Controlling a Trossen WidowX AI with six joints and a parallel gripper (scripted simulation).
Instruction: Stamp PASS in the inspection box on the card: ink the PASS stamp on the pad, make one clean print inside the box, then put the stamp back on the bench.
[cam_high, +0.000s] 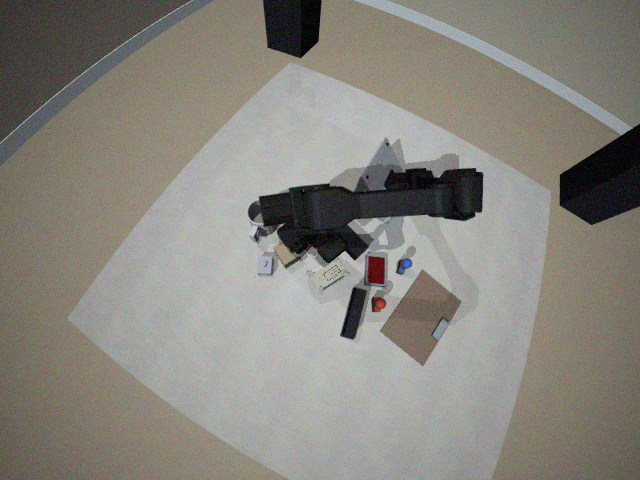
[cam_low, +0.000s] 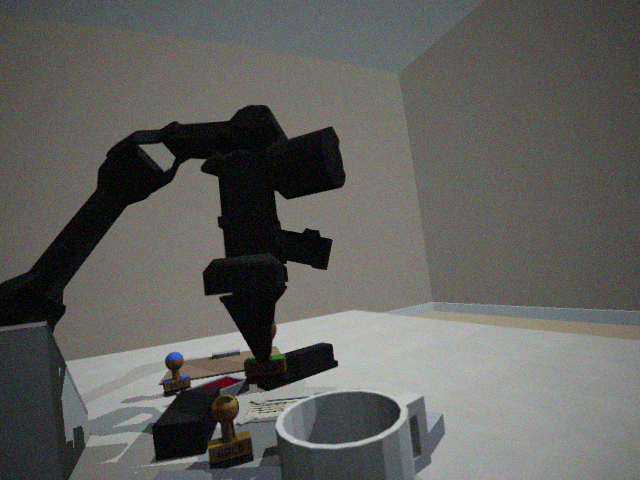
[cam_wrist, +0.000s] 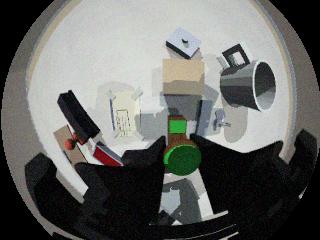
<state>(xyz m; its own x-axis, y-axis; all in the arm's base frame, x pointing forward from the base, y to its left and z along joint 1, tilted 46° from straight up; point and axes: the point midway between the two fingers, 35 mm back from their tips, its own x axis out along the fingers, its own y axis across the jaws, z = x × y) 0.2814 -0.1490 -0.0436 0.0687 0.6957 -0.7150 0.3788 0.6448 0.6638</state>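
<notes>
Green-topped wooden stamp (cam_low: 265, 365) (cam_wrist: 183, 157), likely PASS: airborne, lower centre of exterior frame, clamped in black two-finger gripper (cam_low: 263, 356) (cam_wrist: 178, 138). Cream printed card (cam_high: 330, 274) (cam_low: 268, 408) (cam_wrist: 125, 114) sits left of centre in wrist view; can't tell if stamped. If that's done, put-down next: base level, lower slowly, release only after contact, clear of the white mug (cam_high: 255, 212) (cam_low: 341, 444) (cam_wrist: 245, 85).

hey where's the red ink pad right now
In the top view, the red ink pad lies right of the card, between the blue-knobbed stamp and the long black block.
</notes>
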